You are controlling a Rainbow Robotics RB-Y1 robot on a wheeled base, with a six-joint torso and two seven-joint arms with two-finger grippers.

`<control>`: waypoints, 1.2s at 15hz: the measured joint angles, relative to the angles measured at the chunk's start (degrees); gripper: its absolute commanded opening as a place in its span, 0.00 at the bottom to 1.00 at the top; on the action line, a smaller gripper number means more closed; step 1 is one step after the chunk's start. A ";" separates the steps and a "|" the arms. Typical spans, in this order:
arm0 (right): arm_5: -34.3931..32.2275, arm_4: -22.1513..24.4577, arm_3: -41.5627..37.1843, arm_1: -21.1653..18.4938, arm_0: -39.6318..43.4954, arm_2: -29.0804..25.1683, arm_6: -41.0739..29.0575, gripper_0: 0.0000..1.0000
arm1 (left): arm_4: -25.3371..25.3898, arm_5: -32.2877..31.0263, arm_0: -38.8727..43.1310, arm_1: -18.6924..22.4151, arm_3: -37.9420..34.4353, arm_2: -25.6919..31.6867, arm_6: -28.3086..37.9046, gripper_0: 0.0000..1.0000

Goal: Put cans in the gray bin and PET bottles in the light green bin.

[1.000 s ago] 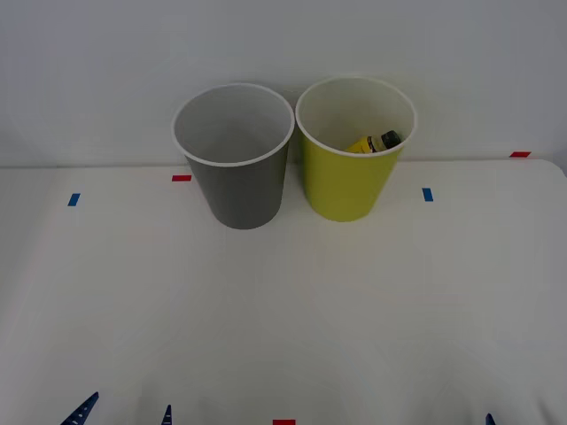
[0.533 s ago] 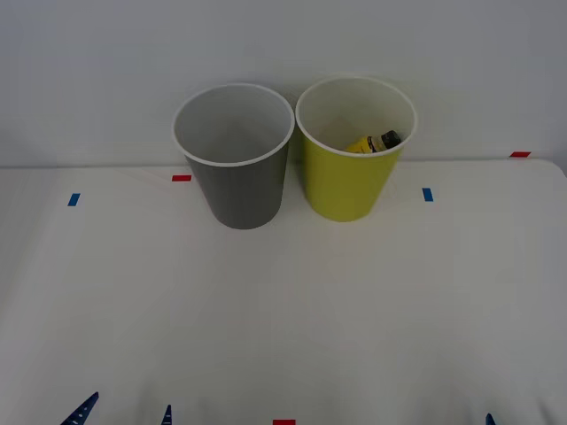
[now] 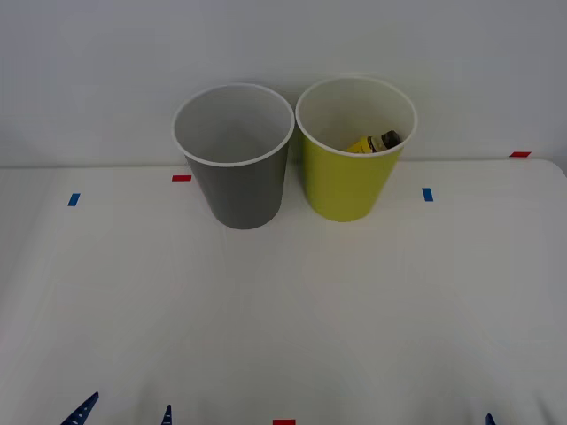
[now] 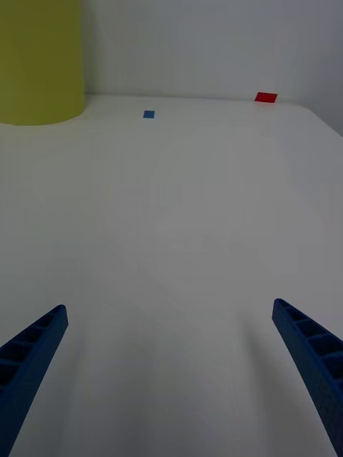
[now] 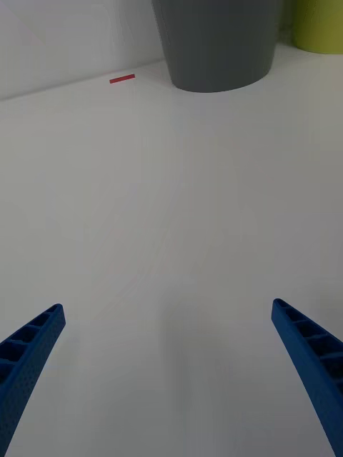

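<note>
The gray bin [image 3: 235, 159] stands at the back of the white table, and its pale inside looks empty. Right beside it stands the light green bin [image 3: 353, 150], with a small PET bottle [image 3: 376, 142] with black cap and yellow label lying inside. No can is in view. My left gripper [image 3: 124, 413] is open at the near left edge of the table, its blue fingers spread wide over bare table [image 5: 171, 385], the gray bin [image 5: 218, 43] far ahead. My right gripper [image 4: 171, 378] is open too, low at the near right, holding nothing.
Small red [image 3: 181, 178] and blue [image 3: 428, 194] tape marks dot the tabletop near the bins and the front edge. A plain white wall rises right behind the bins. The wide stretch of table between the grippers and the bins is bare.
</note>
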 measured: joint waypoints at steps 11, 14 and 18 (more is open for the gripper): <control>0.00 0.00 0.00 0.00 0.00 0.00 0.00 1.00 | 0.00 0.00 0.00 0.00 0.00 0.00 0.00 1.00; 0.00 0.00 0.00 0.00 0.00 0.00 0.00 1.00 | 0.00 0.00 0.00 0.00 0.00 0.00 0.00 1.00; 0.00 0.00 0.00 0.00 0.00 0.00 0.00 1.00 | 0.00 0.00 0.00 0.00 0.00 0.00 0.00 1.00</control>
